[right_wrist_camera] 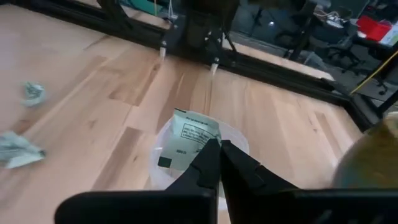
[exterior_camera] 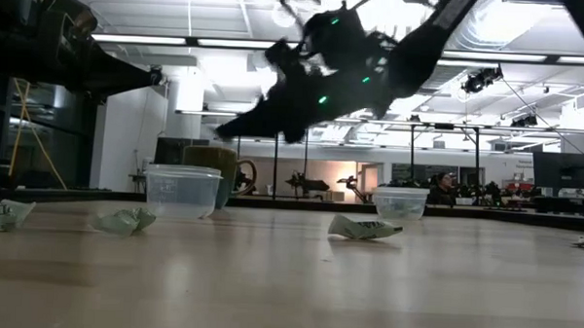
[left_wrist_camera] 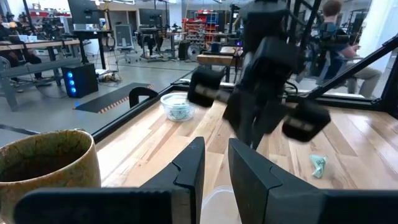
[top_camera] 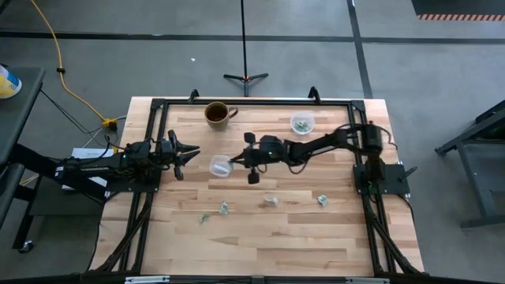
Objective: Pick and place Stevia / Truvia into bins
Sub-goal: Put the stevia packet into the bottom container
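Observation:
My right gripper (right_wrist_camera: pixel 217 148) is shut on one green-and-white sachet (right_wrist_camera: pixel 194 132) and hangs over the mouth of a clear cup (right_wrist_camera: pixel 239 144) at mid-table (top_camera: pixel 219 166). A second clear cup (top_camera: pixel 301 122) near the far edge has sachets inside it. Several more sachets lie flat toward the near side of the table (top_camera: pixel 224 208) (top_camera: pixel 271 200) (top_camera: pixel 322 199). My left gripper (top_camera: pixel 185 154) waits left of the mid-table cup, off the table, its fingers (left_wrist_camera: pixel 186 171) a narrow gap apart and holding nothing. My right gripper pinches the sachet between its two fingertips by one end (right_wrist_camera: pixel 205 143). The fingers reach in from the table's right, slanting down. The sachet is lifted clear and sticks out past the fingertips, above the cup's opening.
A brown ceramic mug (top_camera: pixel 217 113) stands near the far edge, left of centre. A black frame rail (top_camera: pixel 252 101) runs around the table top. The low view shows both cups (exterior_camera: pixel 182 191) (exterior_camera: pixel 400 202) and sachets (exterior_camera: pixel 363 228) on the wood. People sit in the room beyond.

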